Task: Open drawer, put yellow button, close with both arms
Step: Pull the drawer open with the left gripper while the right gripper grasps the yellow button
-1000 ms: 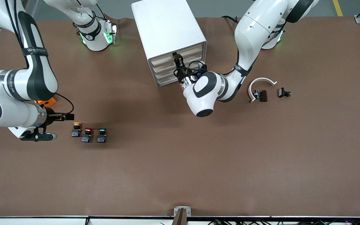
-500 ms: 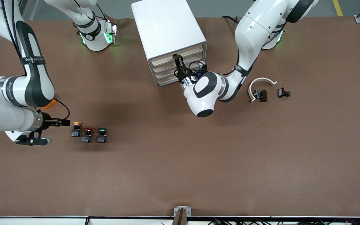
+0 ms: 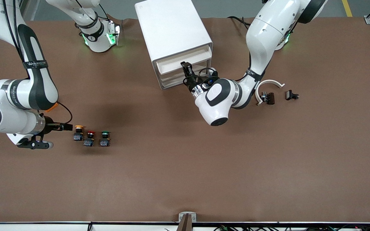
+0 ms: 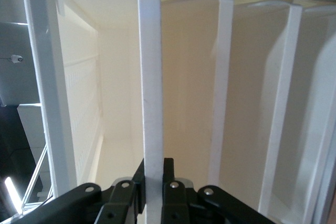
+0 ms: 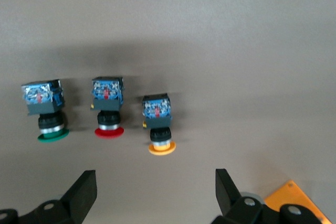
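Note:
The white cabinet (image 3: 172,29) stands at the table's back middle. Its top drawer (image 3: 172,65) is pulled partly out and shows a white tray inside. My left gripper (image 3: 186,68) is shut on the drawer's front edge (image 4: 151,103), which runs between its fingers in the left wrist view. The yellow button (image 3: 78,132) lies on the table toward the right arm's end, and also shows in the right wrist view (image 5: 159,124). My right gripper (image 3: 68,127) is open and empty, well above the table, short of the yellow button, with the cap facing the gap between its fingers (image 5: 156,190).
A red button (image 3: 89,138) and a green button (image 3: 105,138) lie in a row beside the yellow one. An orange object (image 3: 52,106) lies under the right arm. A white curved piece (image 3: 268,84) and two small black parts (image 3: 291,95) lie toward the left arm's end.
The top drawer has slid out of the cabinet with my left gripper on its front edge. My right gripper has dropped lower and drawn back slightly.

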Robot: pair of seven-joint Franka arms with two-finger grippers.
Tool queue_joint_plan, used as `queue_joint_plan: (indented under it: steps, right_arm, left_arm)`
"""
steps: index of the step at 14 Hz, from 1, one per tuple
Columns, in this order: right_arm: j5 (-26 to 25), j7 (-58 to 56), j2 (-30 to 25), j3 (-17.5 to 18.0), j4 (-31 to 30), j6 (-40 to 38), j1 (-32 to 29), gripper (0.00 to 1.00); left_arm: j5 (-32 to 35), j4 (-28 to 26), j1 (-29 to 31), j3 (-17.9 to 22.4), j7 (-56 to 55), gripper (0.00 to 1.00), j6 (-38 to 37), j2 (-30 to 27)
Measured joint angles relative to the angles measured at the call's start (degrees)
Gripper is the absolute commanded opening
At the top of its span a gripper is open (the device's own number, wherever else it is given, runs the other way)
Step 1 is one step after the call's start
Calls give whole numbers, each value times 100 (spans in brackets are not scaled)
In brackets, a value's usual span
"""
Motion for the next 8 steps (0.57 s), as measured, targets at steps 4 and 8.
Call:
queue_joint_plan:
  steps: [4, 8]
  right_arm:
    - [-1, -26, 5, 3, -872, 1298, 0, 100]
    - [-2, -55, 17, 7, -1244, 1800, 0, 100]
  left_arm:
    - [-17, 60, 39, 91, 0, 0, 76, -2]
    - [-31, 107, 200, 103, 0, 0, 176, -3]
